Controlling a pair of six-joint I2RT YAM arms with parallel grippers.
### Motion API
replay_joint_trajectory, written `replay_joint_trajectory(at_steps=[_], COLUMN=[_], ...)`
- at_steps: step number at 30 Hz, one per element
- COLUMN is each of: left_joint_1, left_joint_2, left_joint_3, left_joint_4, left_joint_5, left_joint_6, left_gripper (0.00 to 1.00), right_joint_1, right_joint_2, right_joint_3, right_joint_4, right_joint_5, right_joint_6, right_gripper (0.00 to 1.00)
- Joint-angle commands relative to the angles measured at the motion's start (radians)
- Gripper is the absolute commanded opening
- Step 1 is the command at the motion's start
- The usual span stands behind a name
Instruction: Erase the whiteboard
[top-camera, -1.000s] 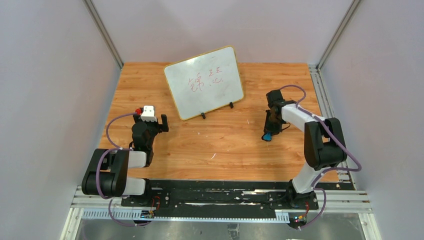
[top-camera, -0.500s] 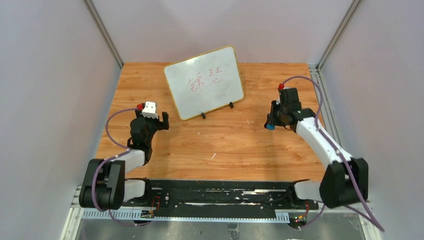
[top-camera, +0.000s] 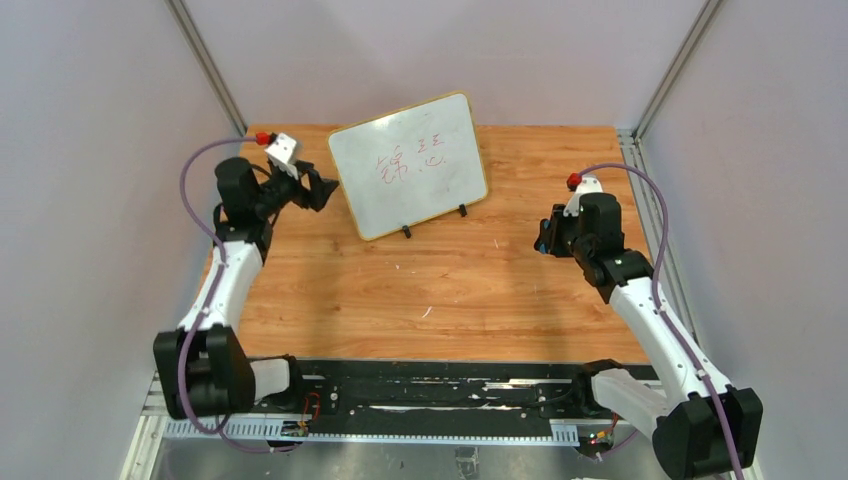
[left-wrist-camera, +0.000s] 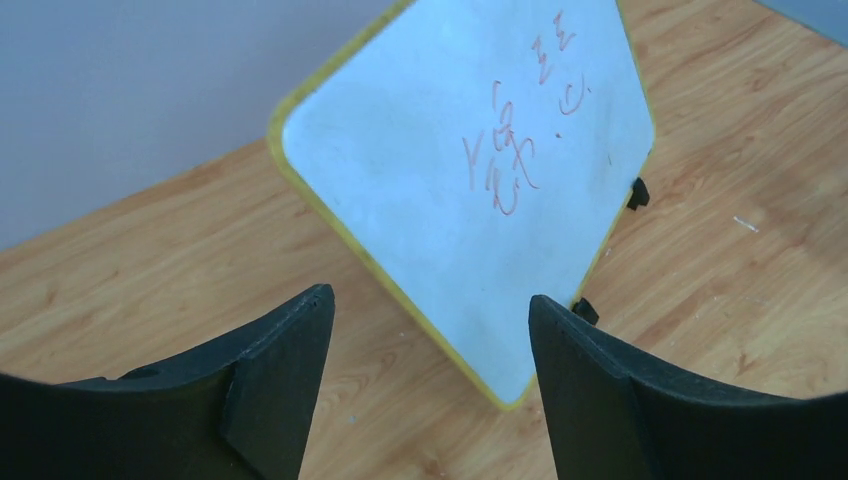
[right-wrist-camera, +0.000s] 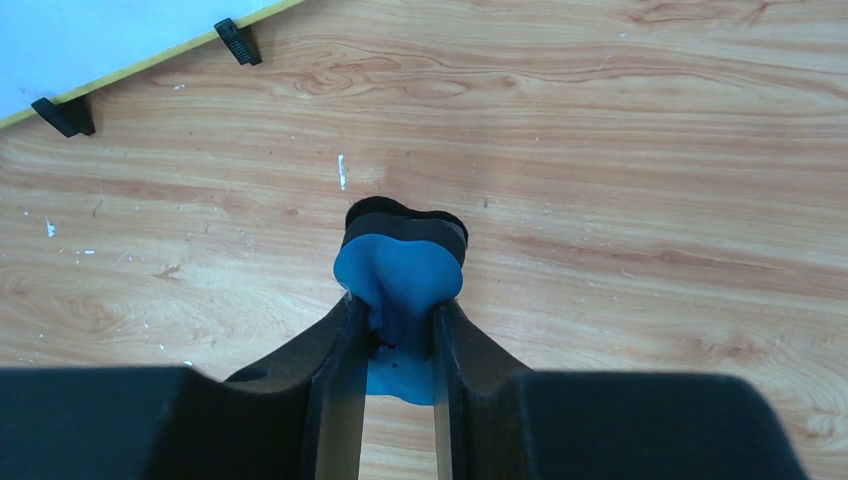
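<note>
The whiteboard (top-camera: 408, 163) leans tilted at the back of the wooden table, yellow-framed, on two black feet, with red handwriting (top-camera: 410, 160) on it. It also shows in the left wrist view (left-wrist-camera: 470, 170). My left gripper (top-camera: 318, 188) is open and empty, just left of the board's left edge; in its wrist view (left-wrist-camera: 430, 310) the board's lower corner lies between the fingers. My right gripper (top-camera: 545, 240) is shut on a small blue eraser (right-wrist-camera: 400, 275) with a black felt face, held above the table to the right of the board.
The wooden table (top-camera: 450, 290) is bounded by grey walls on three sides. A metal rail (top-camera: 645, 190) runs along the right edge. The board's black feet (right-wrist-camera: 62, 115) show at the top left of the right wrist view.
My left arm has swung up and back from the front left to the board's left edge. My right arm has lifted the eraser off the table.
</note>
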Motion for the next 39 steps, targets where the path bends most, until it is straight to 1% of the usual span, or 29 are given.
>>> replay_joint_trajectory(at_steps=[1, 2, 3, 4, 6, 8, 10, 12, 16, 18, 22, 25, 27, 28, 29, 32, 34, 36, 37, 39], left_joint_1=[0.14, 0.162, 0.178, 0.186, 0.191, 0.192, 0.191, 0.19, 0.19, 0.189, 0.189, 0.188, 0.188, 0.187, 0.186, 0.182, 0.173, 0.159, 0.154, 0.134], left_joint_2=[0.211, 0.259, 0.3, 0.336, 0.359, 0.38, 0.423, 0.473, 0.544, 0.579, 0.626, 0.666, 0.698, 0.716, 0.738, 0.794, 0.81, 0.798, 0.782, 0.733], left_joint_3=[0.179, 0.217, 0.249, 0.268, 0.274, 0.259, 0.265, 0.291, 0.292, 0.301, 0.296, 0.292, 0.292, 0.295, 0.303, 0.338, 0.359, 0.368, 0.372, 0.38], left_joint_4=[-0.126, -0.145, -0.159, -0.162, -0.145, -0.06, 0.031, 0.058, 0.195, 0.23, 0.35, 0.5, 0.64, 0.751, 0.823, 0.976, 0.988, 0.92, 0.834, 0.59], left_joint_5=[0.387, 0.45, 0.481, 0.491, 0.473, 0.463, 0.487, 0.515, 0.567, 0.582, 0.578, 0.575, 0.576, 0.578, 0.582, 0.589, 0.588, 0.575, 0.561, 0.512], left_joint_6=[-0.106, -0.107, -0.112, -0.115, -0.117, -0.176, -0.244, -0.279, -0.373, -0.399, -0.477, -0.594, -0.711, -0.781, -0.847, -0.991, -1.012, -0.946, -0.875, -0.657], left_gripper=[0.76, 0.74, 0.71, 0.68, 0.61, 0.56, 0.55, 0.56, 0.56, 0.56, 0.56, 0.56, 0.56, 0.56, 0.55, 0.55, 0.52, 0.52, 0.52, 0.51], right_joint_1=[0.014, 0.015, 0.015, 0.014, 0.015, 0.014, 0.014, 0.014, 0.014, 0.014, 0.015, 0.015, 0.014, 0.014, 0.014, 0.014, 0.014, 0.015, 0.014, 0.014], right_joint_2=[0.006, 0.006, 0.006, 0.004, 0.003, 0.004, 0.009, 0.015, 0.023, 0.021, 0.017, 0.024, 0.032, 0.036, 0.039, 0.046, 0.049, 0.048, 0.05, 0.051], right_joint_3=[-0.006, -0.006, -0.004, -0.003, 0.001, 0.001, 0.003, 0.005, 0.01, 0.01, 0.012, 0.02, 0.026, 0.027, 0.031, 0.037, 0.039, 0.04, 0.04, 0.041], right_joint_4=[0.018, 0.02, 0.021, 0.021, 0.018, 0.022, 0.027, 0.03, 0.027, 0.025, 0.024, 0.022, 0.021, 0.021, 0.023, 0.024, 0.022, 0.021, 0.022, 0.021], right_joint_5=[-0.04, -0.044, -0.047, -0.047, -0.044, -0.043, -0.052, -0.056, -0.053, -0.047, -0.04, -0.042, -0.042, -0.042, -0.043, -0.043, -0.037, -0.034, -0.033, -0.03], right_joint_6=[-0.021, -0.02, -0.023, -0.025, -0.03, -0.029, -0.027, -0.024, -0.026, -0.031, -0.032, -0.032, -0.031, -0.031, -0.029, -0.028, -0.028, -0.029, -0.029, -0.029], right_gripper=[0.01, 0.01, 0.01, 0.01, 0.01, 0.01, 0.01, 0.01, 0.01, 0.01, 0.01, 0.01, 0.01, 0.01, 0.01, 0.01, 0.01, 0.01, 0.01, 0.01])
